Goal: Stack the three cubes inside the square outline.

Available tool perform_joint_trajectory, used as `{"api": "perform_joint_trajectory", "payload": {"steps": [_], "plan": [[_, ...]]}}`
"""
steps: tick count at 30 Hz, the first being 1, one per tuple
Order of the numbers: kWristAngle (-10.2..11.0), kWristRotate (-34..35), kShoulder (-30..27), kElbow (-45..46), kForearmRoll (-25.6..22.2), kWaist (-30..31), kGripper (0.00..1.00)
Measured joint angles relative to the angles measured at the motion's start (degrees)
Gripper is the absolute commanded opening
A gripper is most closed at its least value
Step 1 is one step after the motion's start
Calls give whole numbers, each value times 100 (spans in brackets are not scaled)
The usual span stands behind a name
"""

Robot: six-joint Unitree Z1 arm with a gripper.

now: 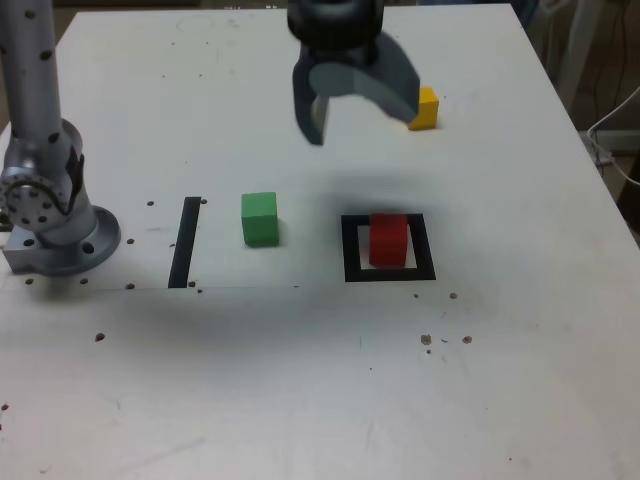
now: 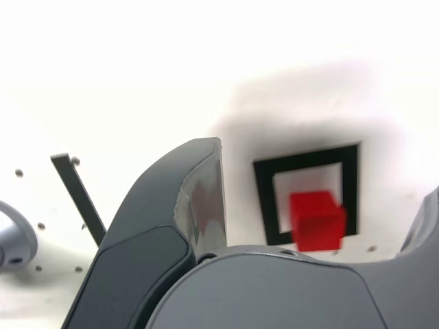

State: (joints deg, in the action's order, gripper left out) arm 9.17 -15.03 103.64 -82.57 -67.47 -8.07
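Note:
The red cube (image 1: pixel 389 240) stands inside the black square outline (image 1: pixel 351 250), alone. Toward the exterior view's left of it, the green cube (image 1: pixel 260 219) rests on the white table. The yellow cube (image 1: pixel 425 108) sits farther back, partly covered by my gripper (image 1: pixel 360 118). The gripper hangs open and empty above the table, behind the outline and raised well clear of the cubes. In the wrist view the red cube (image 2: pixel 315 221) shows in the outline (image 2: pixel 264 199) between my two dark fingers (image 2: pixel 199 199); the green and yellow cubes are out of that view.
A straight black strip (image 1: pixel 185 242) lies between the green cube and the arm's grey base (image 1: pixel 50 230). Small dark specks dot the table (image 1: pixel 300 380). The table's right edge (image 1: pixel 600 170) borders cables and furniture.

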Motion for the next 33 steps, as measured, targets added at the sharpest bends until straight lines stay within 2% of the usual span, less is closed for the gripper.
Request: {"api": "perform_joint_trajectory", "payload": {"steps": [6,14,22,29,33], "plan": [[9,-385,391,-822,-245,-664,99],[-1,-492,1091,-2091,-483,-1429,100],[-69,-784,2000,-3044,-596,-2293,100],[56,-826,2373,-3339,-502,-2576,100],[42,-826,2518,-3396,-502,-2531,99]]}}
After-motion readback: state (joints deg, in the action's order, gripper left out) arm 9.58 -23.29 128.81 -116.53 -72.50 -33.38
